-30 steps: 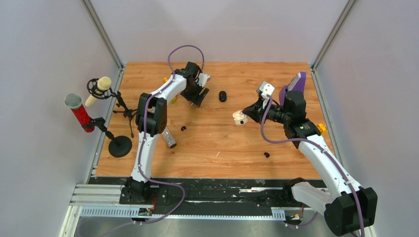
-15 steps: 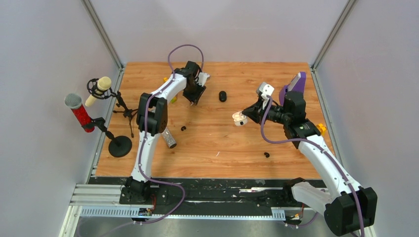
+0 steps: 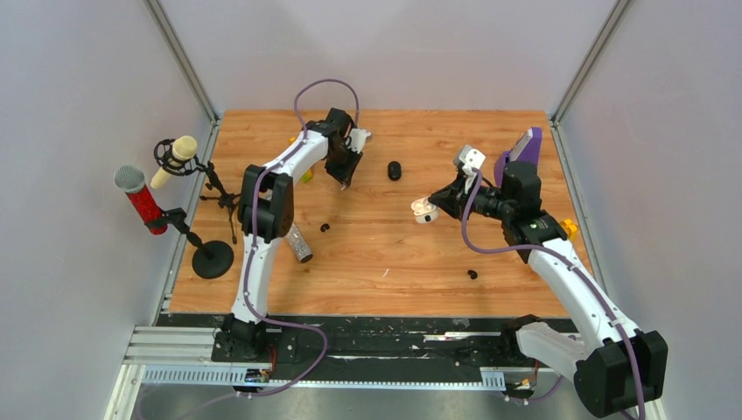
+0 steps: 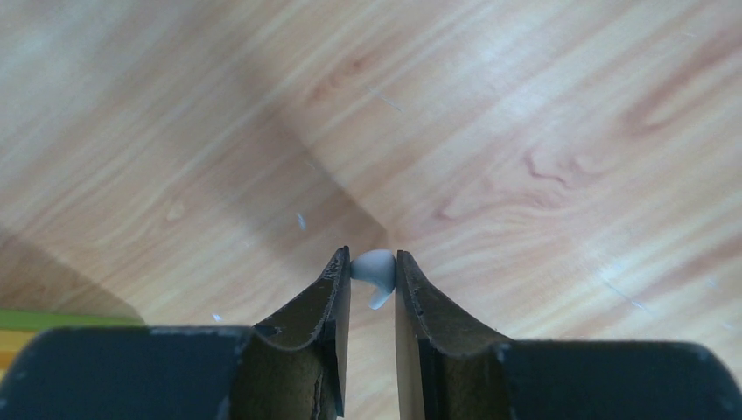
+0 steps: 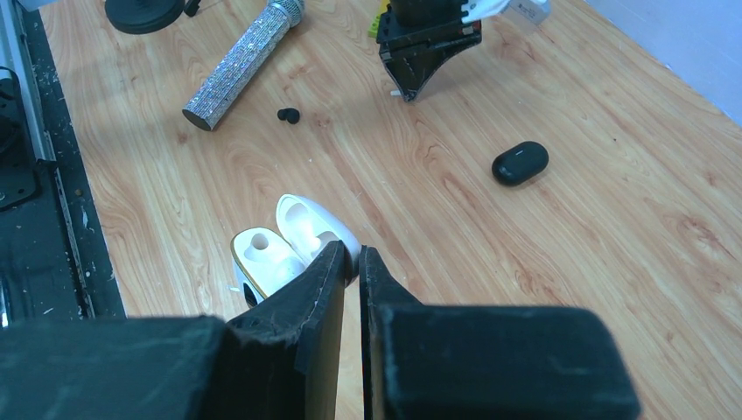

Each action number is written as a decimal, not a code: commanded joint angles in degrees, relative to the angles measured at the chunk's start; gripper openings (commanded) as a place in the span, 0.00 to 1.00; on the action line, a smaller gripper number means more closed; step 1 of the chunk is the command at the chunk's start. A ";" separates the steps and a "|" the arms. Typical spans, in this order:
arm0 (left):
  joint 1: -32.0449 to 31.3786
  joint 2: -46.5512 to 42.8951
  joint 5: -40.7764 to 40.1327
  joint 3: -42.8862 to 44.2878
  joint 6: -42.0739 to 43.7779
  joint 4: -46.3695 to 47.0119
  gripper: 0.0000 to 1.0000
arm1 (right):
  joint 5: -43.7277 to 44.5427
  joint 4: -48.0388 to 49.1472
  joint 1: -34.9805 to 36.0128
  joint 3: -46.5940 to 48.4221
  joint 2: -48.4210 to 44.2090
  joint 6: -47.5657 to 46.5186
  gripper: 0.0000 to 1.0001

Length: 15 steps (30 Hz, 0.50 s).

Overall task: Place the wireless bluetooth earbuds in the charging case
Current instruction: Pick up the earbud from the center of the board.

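My left gripper (image 4: 373, 265) is shut on a white earbud (image 4: 374, 272) with a short stem, pinched at its fingertips just above the wood, at the back of the table (image 3: 342, 176). In my right gripper (image 5: 351, 259), shut on its raised lid, is the open white charging case (image 5: 267, 256), held mid-table (image 3: 424, 209). The case's sockets show empty. One black earbud (image 3: 325, 228) lies left of centre and another (image 3: 473, 274) near the front right. A closed black case (image 3: 395, 170) rests between the arms.
A glittery silver microphone (image 3: 299, 244) lies by the left arm. Red (image 3: 140, 197) and beige (image 3: 175, 158) microphones stand on stands at the left edge. A purple object (image 3: 525, 144) sits behind the right arm. A thin white sliver (image 3: 385, 273) lies near the front.
The left gripper's jaws have closed on the white earbud, and that arm shifted slightly. The right arm and the case have stayed put.
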 commanded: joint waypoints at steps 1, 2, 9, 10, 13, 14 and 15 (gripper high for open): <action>0.19 -14.03 7.23 -3.46 -4.13 4.41 0.26 | -0.43 3.16 -0.19 0.83 0.11 1.99 0.00; 0.19 -15.77 7.89 -5.13 -4.90 5.18 0.26 | -0.24 3.38 -0.23 0.81 0.13 2.27 0.00; 0.19 -34.39 12.08 -11.80 -20.38 15.51 0.25 | 2.87 4.51 -0.21 2.66 0.84 3.72 0.00; 0.18 -36.84 13.58 -12.36 -21.95 16.57 0.25 | 3.21 4.51 -0.14 3.42 1.02 3.80 0.00; 0.20 -40.66 17.28 -15.06 -29.08 21.56 0.25 | 4.38 4.20 -0.06 5.97 2.17 3.59 0.00; 0.19 -42.15 19.92 -15.75 -30.43 22.76 0.25 | 4.43 4.00 -0.09 6.78 2.54 3.46 0.00; 0.19 -42.75 21.09 -16.92 -32.86 25.11 0.25 | 4.48 4.08 -0.07 7.58 2.86 3.34 0.00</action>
